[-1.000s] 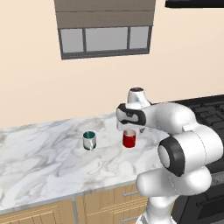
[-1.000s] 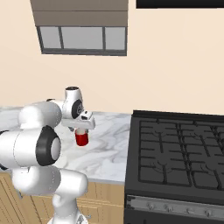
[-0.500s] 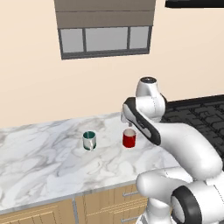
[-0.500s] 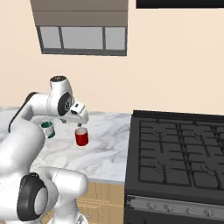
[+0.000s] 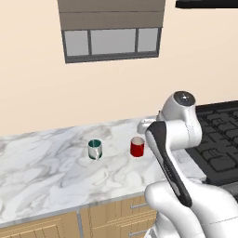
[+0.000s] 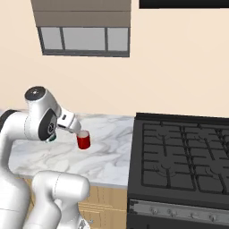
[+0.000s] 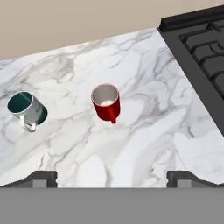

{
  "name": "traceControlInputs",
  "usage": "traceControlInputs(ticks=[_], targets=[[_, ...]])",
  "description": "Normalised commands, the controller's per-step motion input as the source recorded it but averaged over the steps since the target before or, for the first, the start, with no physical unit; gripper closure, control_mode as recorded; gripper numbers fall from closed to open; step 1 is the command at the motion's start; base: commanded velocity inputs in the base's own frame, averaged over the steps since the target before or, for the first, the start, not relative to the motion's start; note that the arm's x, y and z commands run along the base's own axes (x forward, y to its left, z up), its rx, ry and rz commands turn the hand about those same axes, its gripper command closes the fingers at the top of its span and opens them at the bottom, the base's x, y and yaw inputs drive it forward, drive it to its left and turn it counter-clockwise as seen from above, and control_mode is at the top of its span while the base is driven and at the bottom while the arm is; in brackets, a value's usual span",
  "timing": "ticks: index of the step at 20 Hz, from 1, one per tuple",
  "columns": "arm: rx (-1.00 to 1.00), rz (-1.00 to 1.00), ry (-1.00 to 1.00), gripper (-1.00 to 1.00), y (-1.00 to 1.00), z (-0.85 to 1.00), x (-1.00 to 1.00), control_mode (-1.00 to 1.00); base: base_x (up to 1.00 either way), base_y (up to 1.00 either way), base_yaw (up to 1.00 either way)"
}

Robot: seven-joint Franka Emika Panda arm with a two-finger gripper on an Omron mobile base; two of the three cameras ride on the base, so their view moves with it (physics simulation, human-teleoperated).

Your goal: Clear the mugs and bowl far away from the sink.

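Red mug point(image 7: 106, 103) stands upright on marble bench point(image 7: 144, 131), straight ahead of our end effector point(image 7: 112, 177) and slightly toward its left fingertip point(image 7: 41, 178), well apart from both tips. Fingers spread wide, nothing between them. Mug handle points back toward us, open mouth up. Teal-lined metal mug point(image 7: 27, 109) sits farther off to left side, clear of red one. Black stove point(image 7: 199, 48) lies off to right. We are backing away from red mug, gripper open and empty.
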Motion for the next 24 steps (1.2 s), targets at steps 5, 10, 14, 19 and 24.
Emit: traceControlInputs(ticks=[5,10,14,19,24], targets=[[0.02,0.00,0.01,-1.00,0.00,0.85,-0.51,-1.00,0.00,0.00,0.00],[0.00,0.00,0.00,-1.00,0.00,0.81,-0.64,-1.00,0.00,0.00,0.00],[0.00,0.00,-0.04,-1.00,-0.01,0.50,-0.47,1.00,-0.48,0.00,0.00],[0.00,0.00,0.00,-1.00,0.00,0.00,0.00,1.00,-1.00,-0.10,-0.02],[0.00,0.00,0.00,-1.00,0.00,0.00,0.00,1.00,-0.51,-0.22,-0.54]])
